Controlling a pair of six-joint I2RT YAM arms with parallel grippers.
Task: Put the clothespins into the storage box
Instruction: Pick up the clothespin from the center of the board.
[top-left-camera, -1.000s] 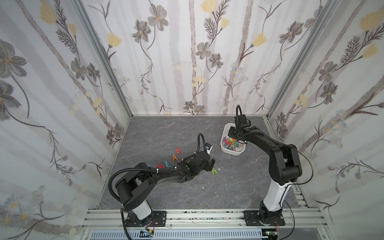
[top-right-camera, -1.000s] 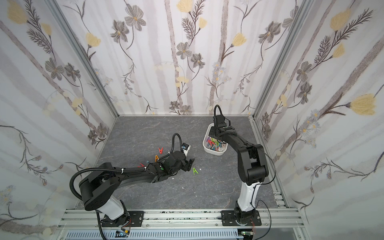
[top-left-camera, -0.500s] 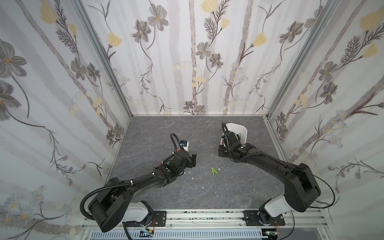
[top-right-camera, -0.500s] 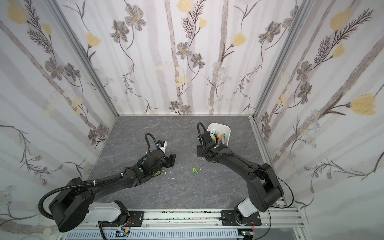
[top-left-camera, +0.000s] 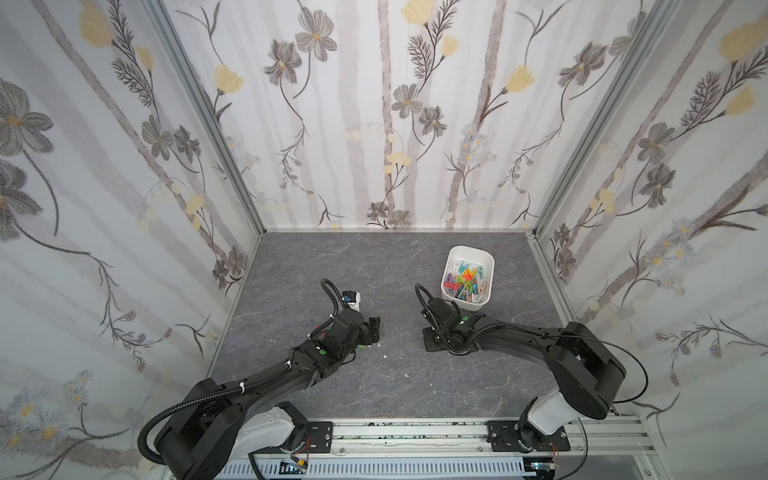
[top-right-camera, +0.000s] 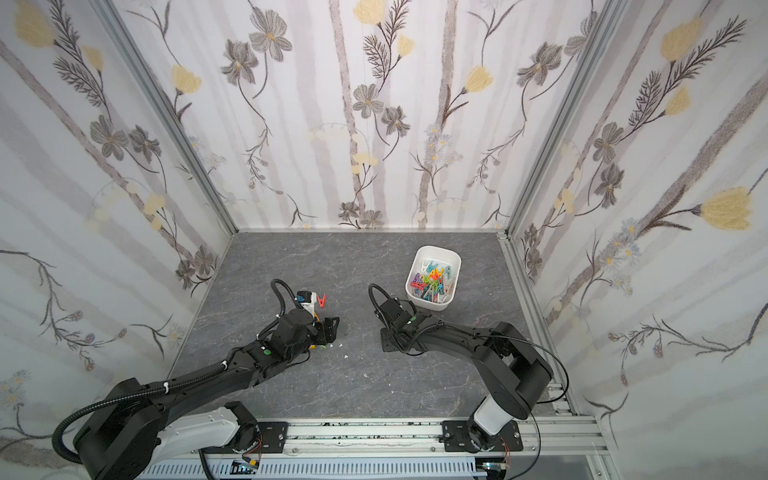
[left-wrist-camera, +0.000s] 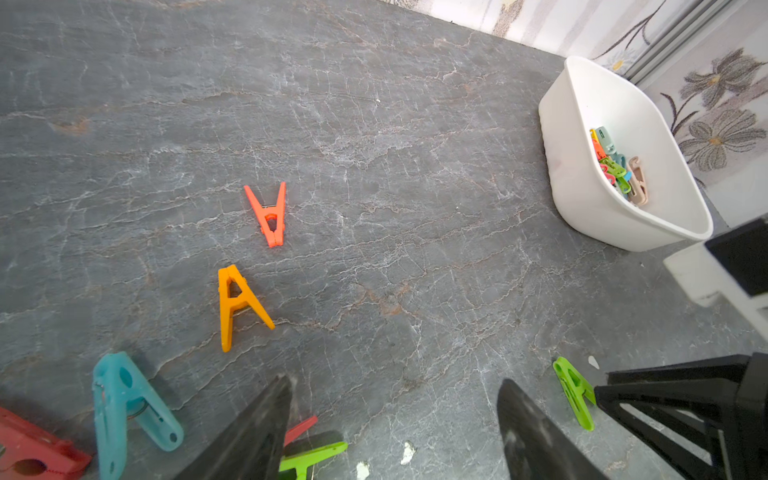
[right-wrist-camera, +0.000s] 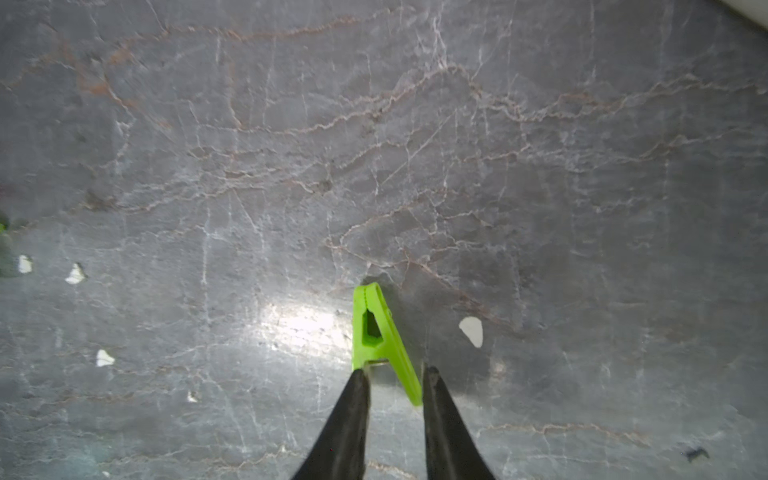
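The white rounded plastic storage box (top-left-camera: 467, 306) is sitting on the grey marbled counter (top-left-camera: 374, 266), holding many coloured clothespins (top-left-camera: 465, 282). The right fingers (right-wrist-camera: 349, 424) are open around a lime-green plastic peg (right-wrist-camera: 376, 345) outside it; the left fingers (left-wrist-camera: 249, 428) are hanging spread, empty.

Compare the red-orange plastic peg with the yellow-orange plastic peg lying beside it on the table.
The red-orange A-shaped plastic peg is redder than the yellow-orange A-shaped plastic peg. Red-orange and yellow-orange point opposite ways, tips facing. Yellow-orange lies nearer the left fingers than red-orange. Both lie flat on the grey table, outside the white storage box.
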